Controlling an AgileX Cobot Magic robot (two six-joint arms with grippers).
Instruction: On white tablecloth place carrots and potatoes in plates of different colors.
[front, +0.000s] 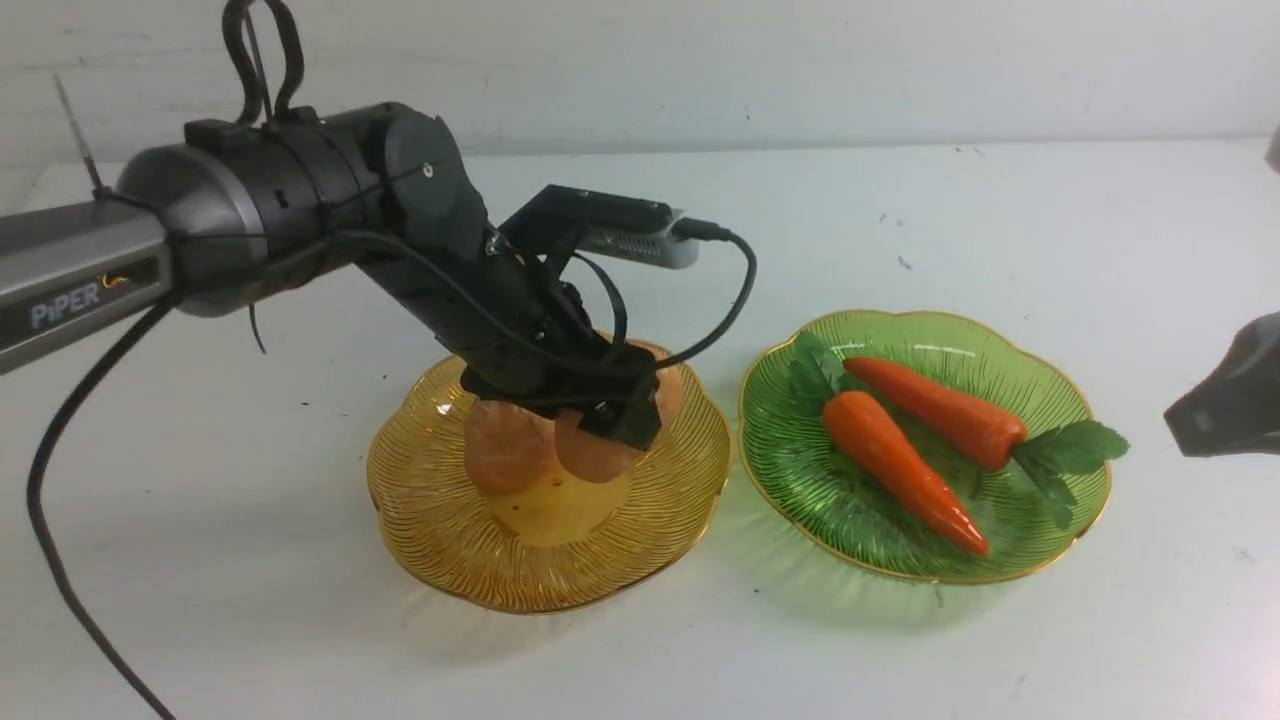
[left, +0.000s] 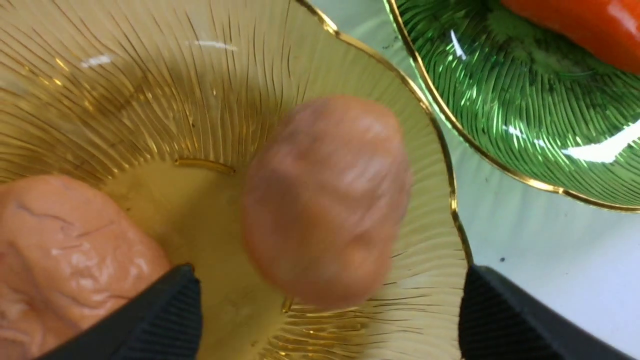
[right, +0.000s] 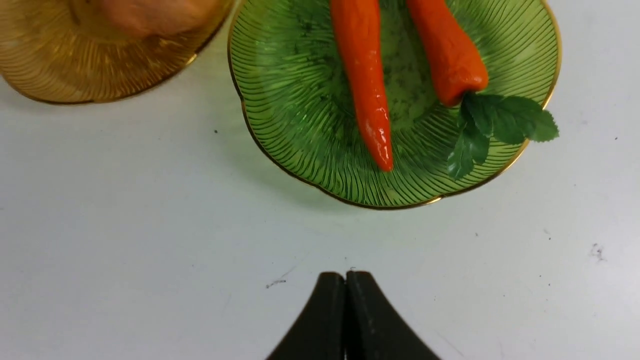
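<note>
Two orange-brown potatoes (front: 505, 450) (front: 590, 455) lie in the amber-yellow plate (front: 450, 560) on the white tablecloth (front: 250, 600). My left gripper (left: 330, 272) hangs open just above that plate. One potato (left: 325, 195), blurred, sits between the fingertips (left: 175, 305) without touching either; the other potato (left: 65, 250) lies beside one finger. Two carrots (front: 905, 470) (front: 940, 410) rest side by side in the green plate (front: 1070, 380). My right gripper (right: 345, 275) is shut on nothing, above bare cloth near the green plate (right: 300, 100).
The two plates stand side by side with a narrow strip of cloth between their rims. The left arm's cable (front: 60, 560) trails over the cloth at the left. The right arm (front: 1235, 395) shows at the right edge. A white wall (front: 800, 70) backs the table.
</note>
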